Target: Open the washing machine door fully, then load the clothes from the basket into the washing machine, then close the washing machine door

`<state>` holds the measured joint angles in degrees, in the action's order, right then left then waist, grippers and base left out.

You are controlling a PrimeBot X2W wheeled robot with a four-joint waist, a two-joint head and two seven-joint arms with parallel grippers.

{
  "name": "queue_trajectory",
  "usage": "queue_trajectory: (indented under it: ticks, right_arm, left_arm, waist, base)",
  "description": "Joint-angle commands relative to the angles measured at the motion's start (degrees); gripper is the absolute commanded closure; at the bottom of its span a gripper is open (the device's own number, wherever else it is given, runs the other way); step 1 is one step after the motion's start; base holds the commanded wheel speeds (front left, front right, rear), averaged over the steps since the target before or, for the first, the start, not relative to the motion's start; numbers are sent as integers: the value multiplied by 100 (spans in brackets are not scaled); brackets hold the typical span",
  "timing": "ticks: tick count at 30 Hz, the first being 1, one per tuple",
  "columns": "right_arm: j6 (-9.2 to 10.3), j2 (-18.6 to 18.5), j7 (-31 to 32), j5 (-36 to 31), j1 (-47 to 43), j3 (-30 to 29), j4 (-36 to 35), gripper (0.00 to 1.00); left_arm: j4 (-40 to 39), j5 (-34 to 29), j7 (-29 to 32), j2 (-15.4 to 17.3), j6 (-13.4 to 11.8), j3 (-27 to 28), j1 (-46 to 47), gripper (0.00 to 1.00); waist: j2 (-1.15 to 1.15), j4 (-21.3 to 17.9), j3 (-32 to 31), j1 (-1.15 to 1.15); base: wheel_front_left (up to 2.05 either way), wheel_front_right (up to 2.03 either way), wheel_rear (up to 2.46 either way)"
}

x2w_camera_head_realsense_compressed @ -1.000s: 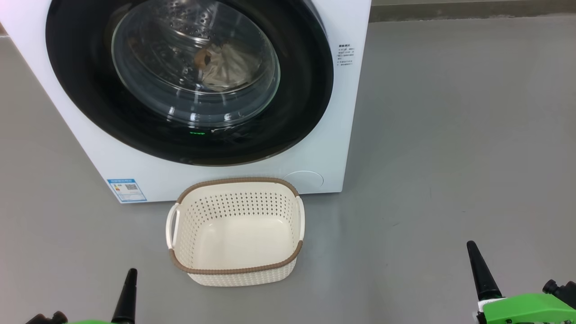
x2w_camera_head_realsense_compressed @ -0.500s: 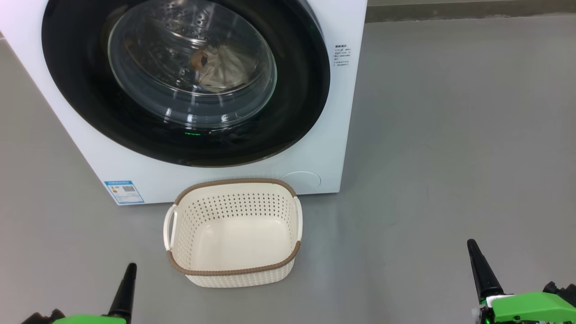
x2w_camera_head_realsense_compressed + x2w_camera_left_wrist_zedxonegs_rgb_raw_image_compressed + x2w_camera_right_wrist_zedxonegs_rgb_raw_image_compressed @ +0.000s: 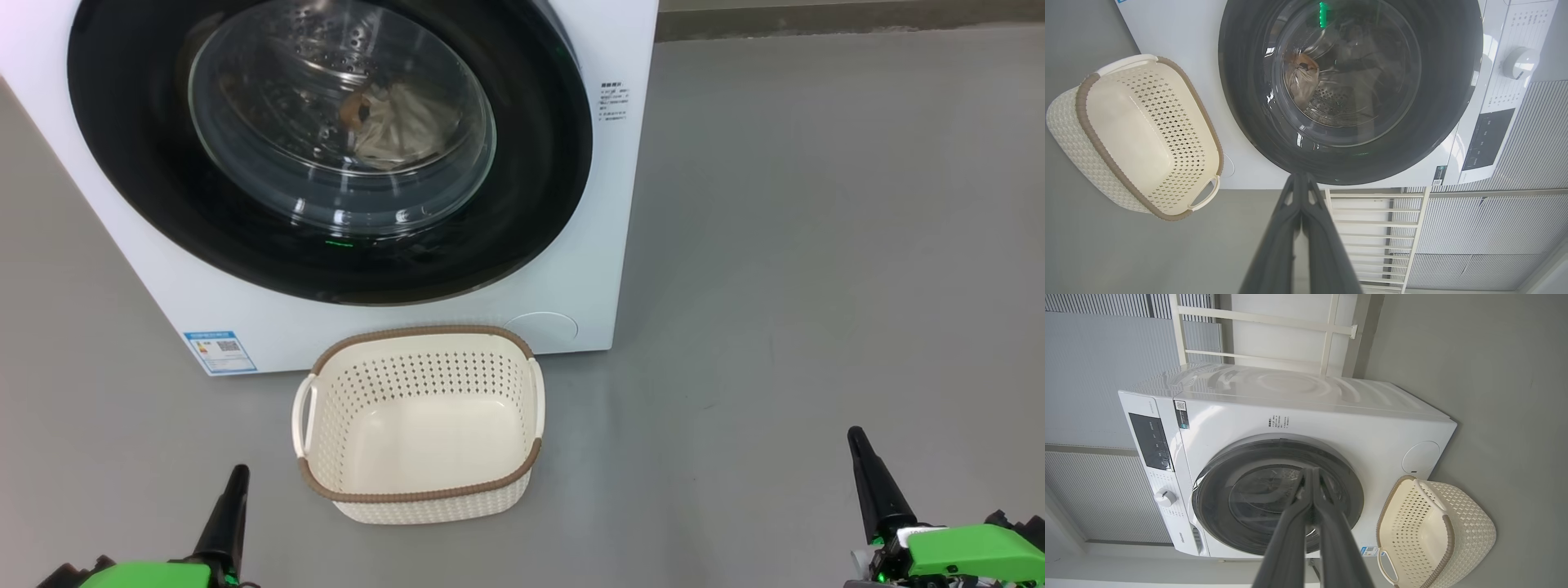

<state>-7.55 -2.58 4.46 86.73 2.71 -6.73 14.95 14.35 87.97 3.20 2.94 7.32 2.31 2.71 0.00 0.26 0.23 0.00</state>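
Observation:
The white washing machine (image 3: 571,269) stands ahead with its round black door (image 3: 522,196) shut flat against the front. Through the door's glass I see the clothes (image 3: 400,126) lying in the steel drum, also visible as a pale bundle (image 3: 1300,79) in the left wrist view. The cream basket (image 3: 420,425) sits on the floor just before the machine, with nothing in it. My left gripper (image 3: 237,478) is shut at the lower left, short of the basket. My right gripper (image 3: 857,441) is shut at the lower right, well away from the machine. Both wrist views show the fingertips (image 3: 1300,177) (image 3: 1312,471) pressed together.
Grey floor (image 3: 816,245) spreads wide to the right of the machine. A blue label (image 3: 219,351) marks the machine's lower left corner. The control panel and dial (image 3: 1164,497) sit on its top strip. A white rack (image 3: 1327,335) and a ribbed wall stand behind it.
The whole head view has drifted slightly, so the camera has moved. Both grippers stay shut and have shifted only a little in the picture. The door and basket are unmoved.

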Motion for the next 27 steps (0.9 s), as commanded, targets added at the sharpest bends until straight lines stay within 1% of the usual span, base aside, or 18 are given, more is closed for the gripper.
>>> queue_trajectory:
  ticks: [1,8,27]
  right_arm:
    - [5,-71,46,181,294,91,-123,100]
    - [6,-71,160,588,342,75,-96,100]
    - [6,-61,172,576,343,60,-95,100]
  left_arm:
    - [-87,153,69,124,16,199,266,100]
    - [-38,569,184,124,16,241,333,100]
    - [-36,537,215,97,16,279,336,100]
  waist:
    - [0,-4,-1,0]
    - [0,-26,-5,0]
    - [0,-26,-5,0]
  base:
    - [0,0,0]
    - [0,0,0]
    - [0,0,0]
